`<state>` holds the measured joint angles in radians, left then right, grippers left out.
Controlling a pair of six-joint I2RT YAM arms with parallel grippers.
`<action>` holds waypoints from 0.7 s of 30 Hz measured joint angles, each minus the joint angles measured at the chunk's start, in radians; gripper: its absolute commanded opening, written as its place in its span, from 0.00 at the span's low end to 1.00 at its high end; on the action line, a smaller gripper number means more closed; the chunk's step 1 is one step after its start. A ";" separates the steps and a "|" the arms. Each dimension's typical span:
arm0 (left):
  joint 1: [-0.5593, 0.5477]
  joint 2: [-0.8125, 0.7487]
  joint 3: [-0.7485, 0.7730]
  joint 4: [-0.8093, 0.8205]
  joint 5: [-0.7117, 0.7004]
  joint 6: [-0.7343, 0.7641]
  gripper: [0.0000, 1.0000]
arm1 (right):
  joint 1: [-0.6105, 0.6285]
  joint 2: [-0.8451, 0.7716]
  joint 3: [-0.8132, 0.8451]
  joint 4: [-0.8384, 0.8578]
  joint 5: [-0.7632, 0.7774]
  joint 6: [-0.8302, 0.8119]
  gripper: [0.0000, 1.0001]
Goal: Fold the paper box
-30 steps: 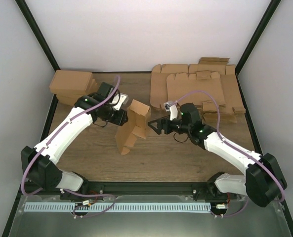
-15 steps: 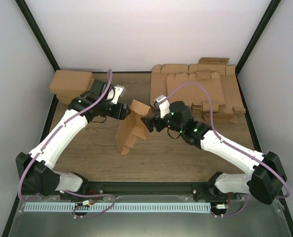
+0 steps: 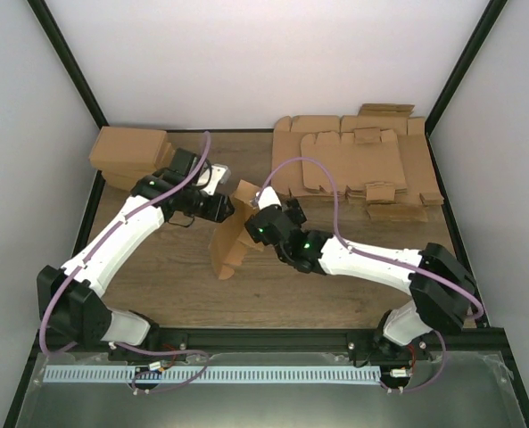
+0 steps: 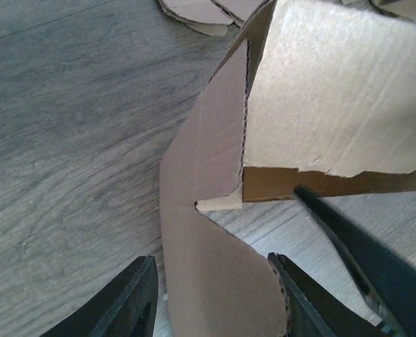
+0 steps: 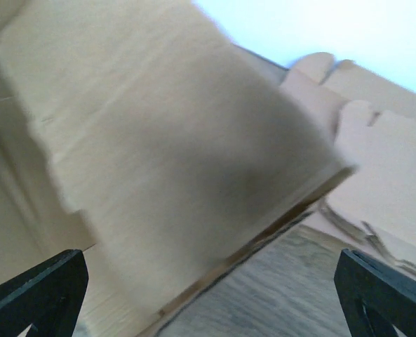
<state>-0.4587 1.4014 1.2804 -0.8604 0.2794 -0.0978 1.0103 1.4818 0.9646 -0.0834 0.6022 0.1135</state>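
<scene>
The paper box (image 3: 235, 230) stands half-folded on the wooden table, mid-left, with one panel raised. My left gripper (image 3: 221, 207) is at its upper left side. In the left wrist view a rounded flap (image 4: 215, 274) of the box lies between the spread jaws of that gripper (image 4: 215, 309), close to both fingers. My right gripper (image 3: 253, 218) is against the box's right side. In the right wrist view its jaws (image 5: 208, 302) stand wide open, and a blurred box panel (image 5: 165, 161) fills the space ahead. A black finger (image 4: 355, 260) reaches under the raised panel's edge.
Many flat cardboard sheets (image 3: 362, 165) lie overlapping at the back right; they also show in the right wrist view (image 5: 376, 161). A group of folded brown boxes (image 3: 128, 156) sits at the back left. Black frame rails and white walls bound the table.
My right arm has turned beside the box, with its gripper now against the box. The left gripper shifted slightly at the box's top. The raised panel has tilted.
</scene>
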 measured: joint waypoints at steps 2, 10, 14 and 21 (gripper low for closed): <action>0.000 0.000 0.000 -0.009 -0.006 0.002 0.34 | 0.001 0.025 0.019 -0.004 0.076 0.010 1.00; -0.018 0.003 0.000 -0.042 -0.047 0.006 0.04 | 0.010 0.050 0.074 0.053 0.290 0.027 0.96; -0.070 0.020 0.015 -0.047 -0.099 0.002 0.04 | 0.010 0.050 0.079 0.101 0.312 0.016 0.94; -0.117 0.043 0.040 -0.050 -0.159 0.002 0.12 | -0.008 0.022 0.106 0.103 0.215 0.037 0.84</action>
<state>-0.5758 1.4445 1.3205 -0.9104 0.1200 -0.0963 1.0027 1.5036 1.0710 0.0196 0.8173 0.1501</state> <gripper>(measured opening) 0.047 0.867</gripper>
